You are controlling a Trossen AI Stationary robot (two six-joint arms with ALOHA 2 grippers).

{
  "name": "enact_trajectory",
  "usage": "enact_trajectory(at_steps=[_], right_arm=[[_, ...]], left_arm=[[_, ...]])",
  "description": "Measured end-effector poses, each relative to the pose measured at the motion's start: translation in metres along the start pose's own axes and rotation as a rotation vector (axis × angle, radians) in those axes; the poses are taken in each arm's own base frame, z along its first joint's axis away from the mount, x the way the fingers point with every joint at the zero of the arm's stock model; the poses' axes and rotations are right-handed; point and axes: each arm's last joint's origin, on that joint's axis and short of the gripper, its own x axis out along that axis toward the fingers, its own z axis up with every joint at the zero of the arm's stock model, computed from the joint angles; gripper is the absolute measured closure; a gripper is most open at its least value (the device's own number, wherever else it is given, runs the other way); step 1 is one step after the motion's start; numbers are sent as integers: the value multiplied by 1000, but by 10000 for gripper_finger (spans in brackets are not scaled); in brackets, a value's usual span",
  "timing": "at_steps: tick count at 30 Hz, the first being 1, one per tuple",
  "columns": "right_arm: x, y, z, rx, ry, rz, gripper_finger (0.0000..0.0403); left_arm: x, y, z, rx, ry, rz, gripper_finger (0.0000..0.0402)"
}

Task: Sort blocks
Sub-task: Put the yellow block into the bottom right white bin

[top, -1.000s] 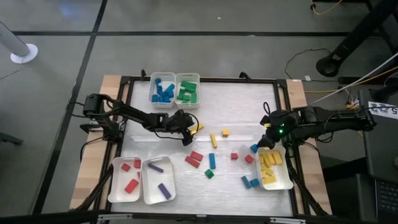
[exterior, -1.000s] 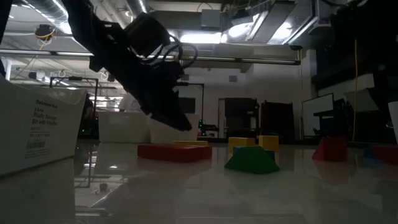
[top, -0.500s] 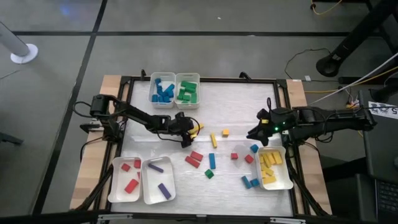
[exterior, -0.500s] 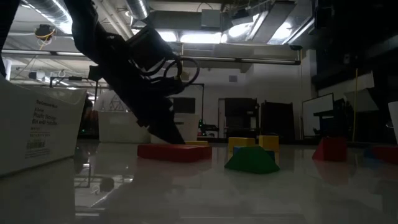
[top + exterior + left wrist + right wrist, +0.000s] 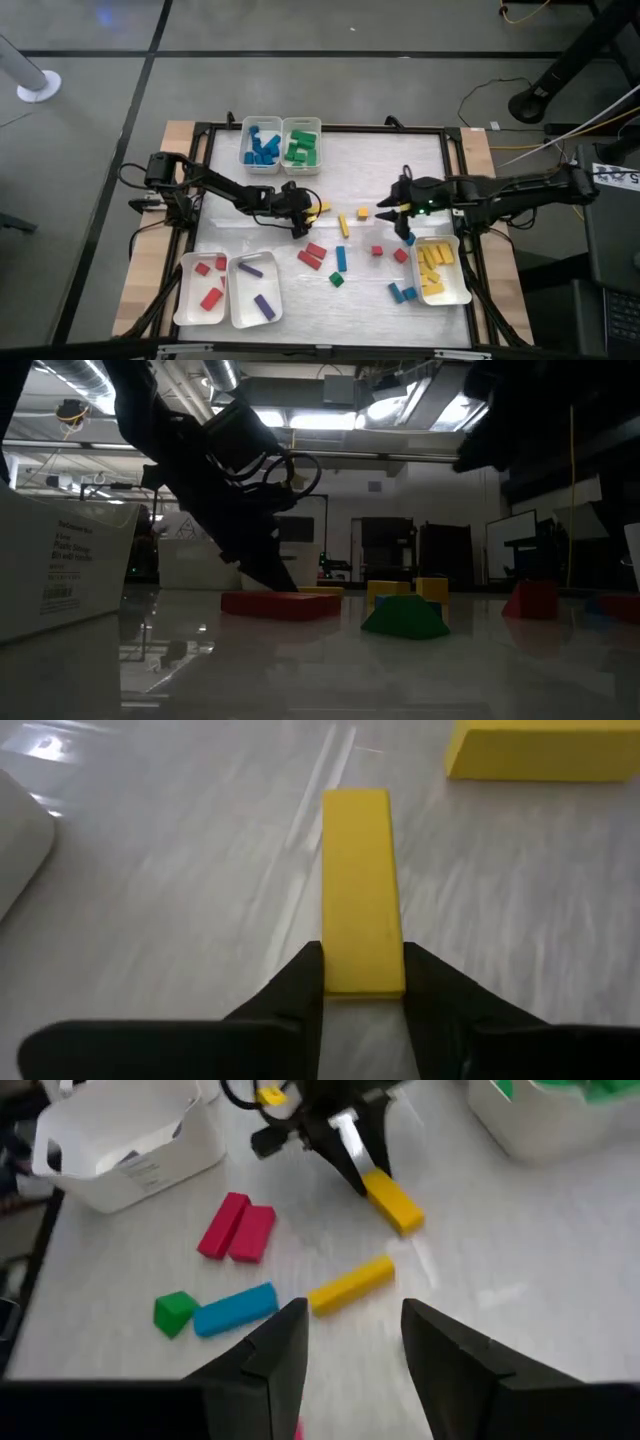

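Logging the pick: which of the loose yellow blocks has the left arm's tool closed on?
The yellow bar nearest the green tray, gripped at one end by the left tool. The other yellow bar and the small yellow cube lie free.

Both arms are dark and jointed, ending in black wedge-shaped fingers, with looped cables at the wrists.

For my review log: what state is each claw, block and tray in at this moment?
Left claw: closed on the yellow bar, which lies flat on the table.
Right claw: open, empty, above the loose blocks.
White trays: upright, holding sorted blocks.
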Motion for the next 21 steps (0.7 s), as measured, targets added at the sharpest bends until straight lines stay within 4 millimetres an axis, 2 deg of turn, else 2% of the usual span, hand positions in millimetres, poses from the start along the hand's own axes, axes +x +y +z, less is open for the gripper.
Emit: enact_trajectory(at_steps=[6, 11, 15, 21], right_arm=[[33, 4, 6, -140, -38, 6, 240], [58, 5, 6, -226, -49, 7, 240], [70, 5, 4, -293, -36, 3, 240], [72, 9, 2, -375, -32, 2, 240]], left_arm=[[0, -6, 8, -10, 0, -69, 312], [-2, -14, 28, -42, -40, -202, 299], [-4, -20, 43, -54, -62, -330, 303], [-9, -27, 63, -84, -87, -479, 304]])
